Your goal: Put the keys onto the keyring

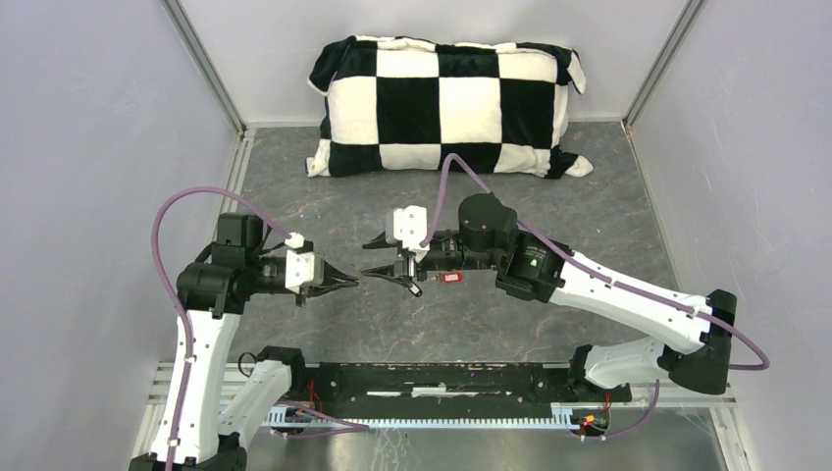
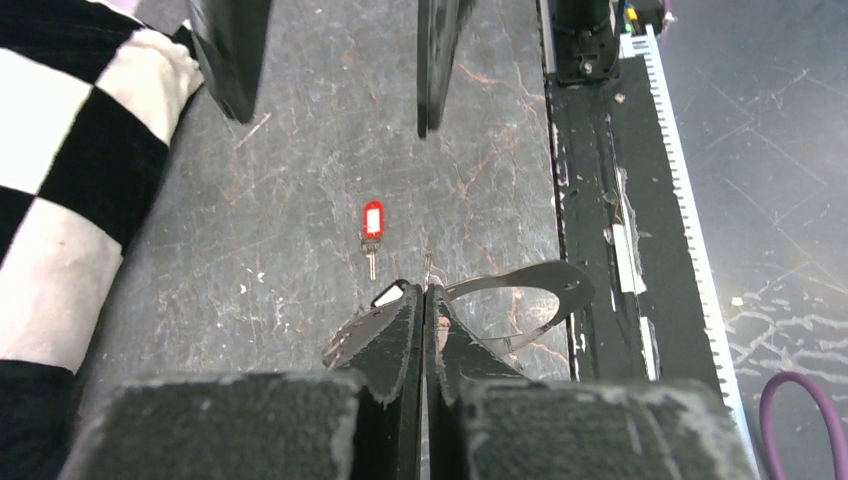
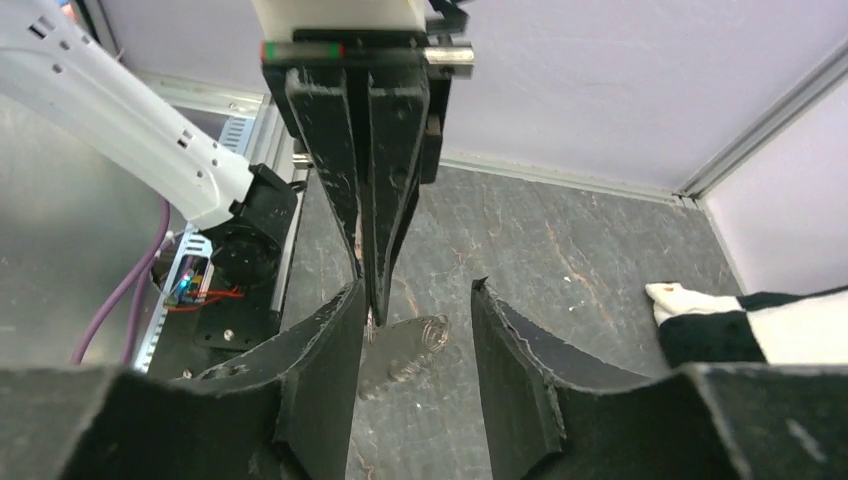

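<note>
- against the back wall lies a black-and-white checked pillow (image 1: 446, 103), on a grey stone-look table (image 1: 294, 196) and well apart from the grippers.
- on the side of the table away from the pillow, a black rail (image 1: 442, 378) runs between the arm bases.
- in front of the pillow's middle, the right arm (image 1: 608, 289) stretches high above the table. the red key (image 2: 372, 222) lies flat on the table below it, and from above the arm crowds that spot.
- the left gripper (image 1: 351, 282) reaches out level from in front of the pillow's left end, pointing at the right gripper. its fingers are pressed tight together.
- a thin wire pokes out at the left tips. this looks like the keyring (image 3: 405, 348), seen only as a blurred grey loop with small metal bits hanging below those tips.
- the right gripper (image 1: 376, 256) faces the left one, fingers about half apart, set off toward the pillow from the left tips, with nothing in its hold.
- the black key (image 2: 388, 294), with its white face, shows just beside the left fingertips. i cannot tell whether it is lying or hanging.
- count: two arms, two keys, one keyring, one pillow.
</note>
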{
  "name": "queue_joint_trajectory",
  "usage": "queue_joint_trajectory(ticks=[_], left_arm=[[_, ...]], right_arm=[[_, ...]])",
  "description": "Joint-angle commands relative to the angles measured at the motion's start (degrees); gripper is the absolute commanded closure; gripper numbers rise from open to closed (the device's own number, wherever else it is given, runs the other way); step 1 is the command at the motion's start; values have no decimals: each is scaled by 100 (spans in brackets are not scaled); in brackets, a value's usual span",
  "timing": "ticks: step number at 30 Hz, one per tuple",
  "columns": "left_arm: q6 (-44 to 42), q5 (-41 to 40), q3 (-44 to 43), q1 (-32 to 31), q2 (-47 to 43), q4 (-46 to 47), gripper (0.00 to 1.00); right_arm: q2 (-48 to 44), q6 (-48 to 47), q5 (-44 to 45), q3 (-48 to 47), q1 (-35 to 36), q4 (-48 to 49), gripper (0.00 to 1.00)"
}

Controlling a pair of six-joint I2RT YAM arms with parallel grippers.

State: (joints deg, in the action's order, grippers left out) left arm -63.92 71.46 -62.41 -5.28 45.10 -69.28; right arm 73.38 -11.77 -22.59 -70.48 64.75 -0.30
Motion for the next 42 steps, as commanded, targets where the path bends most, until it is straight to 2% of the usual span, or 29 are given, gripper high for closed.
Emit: queue_joint_trajectory(ticks=[1,8,30,36,39,42], left_arm=[[-1271,-31,-254,-38,177,-734,98],[-1295,-70,-315,-52,188,-780,98],[-1345,-109,-359,-76,196,-789,98],[-1336,-54,-398,-72,205,-789,98],[-1302,-58,-428,-70,195,-789,98],[-1256,-48,-462,-72,189,-789,98]], right_arm=[[331,-870,-419,-715,7,-1698,52],[836,-1143,-858,-1385,0,-2399,57],[1331,-638,-890,-1711,8,-2227,66],[1488,-509,-656,-1797,9,-2207,81],[1521,-461,-399,-1789,11,-2130,99],[1306,-420,-48,-1499,7,-1804,99]])
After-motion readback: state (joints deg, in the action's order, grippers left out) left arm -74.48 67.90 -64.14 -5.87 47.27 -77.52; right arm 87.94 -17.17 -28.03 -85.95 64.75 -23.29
